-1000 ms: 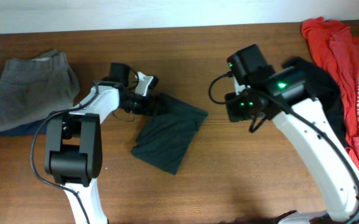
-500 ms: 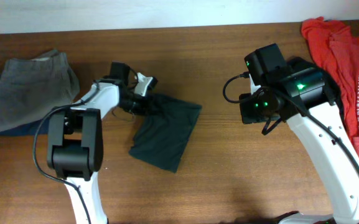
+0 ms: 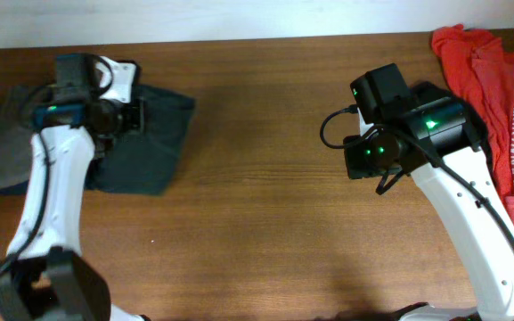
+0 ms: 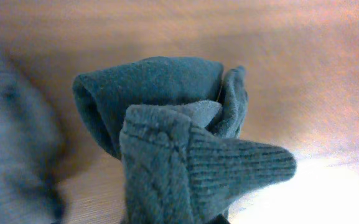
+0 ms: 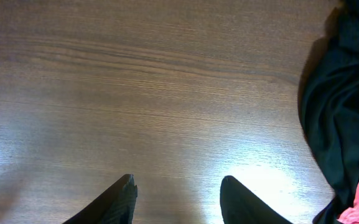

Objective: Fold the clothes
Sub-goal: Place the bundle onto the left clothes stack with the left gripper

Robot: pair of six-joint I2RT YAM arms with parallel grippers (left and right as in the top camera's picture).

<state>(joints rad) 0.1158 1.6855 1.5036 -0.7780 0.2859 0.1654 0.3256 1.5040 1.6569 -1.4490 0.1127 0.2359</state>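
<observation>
Big jump since half a second back: the left arm has swung way out from mid-table and hauled the folded black T-shirt along. It now sits spread just below and ahead of the left gripper, overlapping the grey trousers that lie behind that gripper. The wrist view shows a bunched, ribbed edge of it lifted right at the camera. The fingers are buried in cloth, but I'd say they're clamped on that edge.

To do this stacking step well, I'd lower first, let go only once the bundle lies flat, then back straight out so the fold doesn't drag open.

The right gripper hangs with fingers apart over bare tabletop, a dark cloth off to its side.

Writing: no print shows on the T-shirt. The red shirt beyond that cloth has white lettering, too small to read.
</observation>
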